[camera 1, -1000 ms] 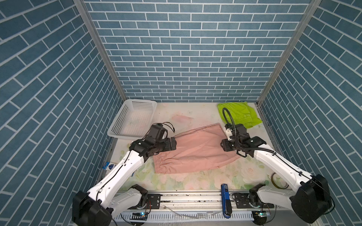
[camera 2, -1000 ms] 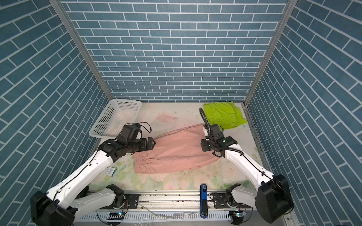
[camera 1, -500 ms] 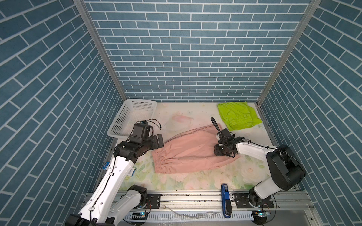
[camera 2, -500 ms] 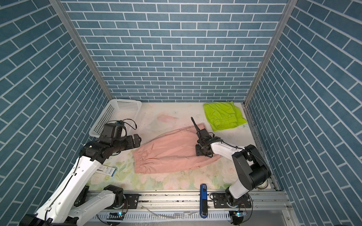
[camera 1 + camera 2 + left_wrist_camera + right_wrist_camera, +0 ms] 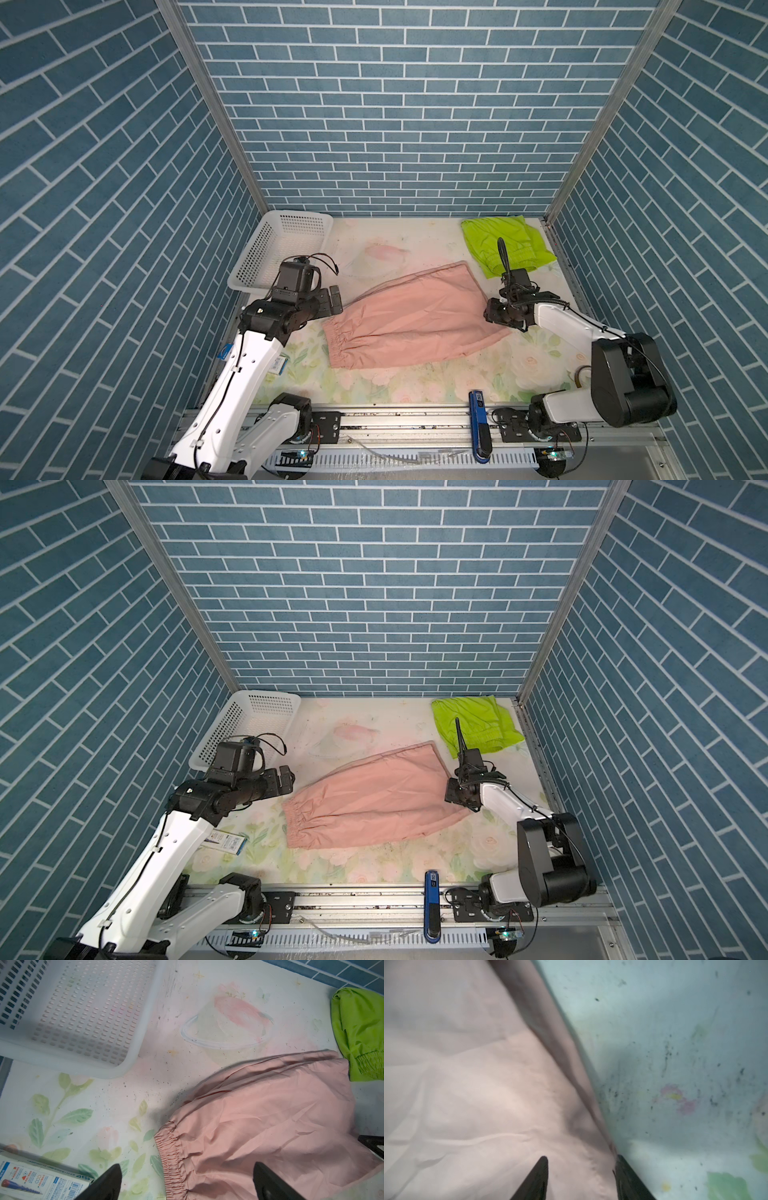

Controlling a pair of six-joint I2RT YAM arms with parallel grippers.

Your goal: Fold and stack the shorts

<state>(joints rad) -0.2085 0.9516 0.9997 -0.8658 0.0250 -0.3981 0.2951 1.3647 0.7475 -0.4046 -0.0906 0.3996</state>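
jaws apart on left gripper (image 5: 186,1165) and right gripper (image 5: 581,1157), the latter over pink shorts (image 5: 415,320).

**A:** so where's everything sitting rn?

**B:** middle shorts (image 5: 415,328) lie on the worktop (image 5: 415,232), between the left gripper (image 5: 335,301) and right gripper (image 5: 494,311). The right one's over their edge. The other shorts (image 5: 486,243) lie beyond the right gripper, and the basket (image 5: 291,214) is just beyond the left.

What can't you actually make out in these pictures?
Green shorts: cut off by the left wrist view's edge.
Small box: partly under the left arm in a top view; print too small to read.
Pink shorts: right wrist view is blurred, so contact with the right gripper is unclear.
Brown ring: mostly behind the right arm in a top view.
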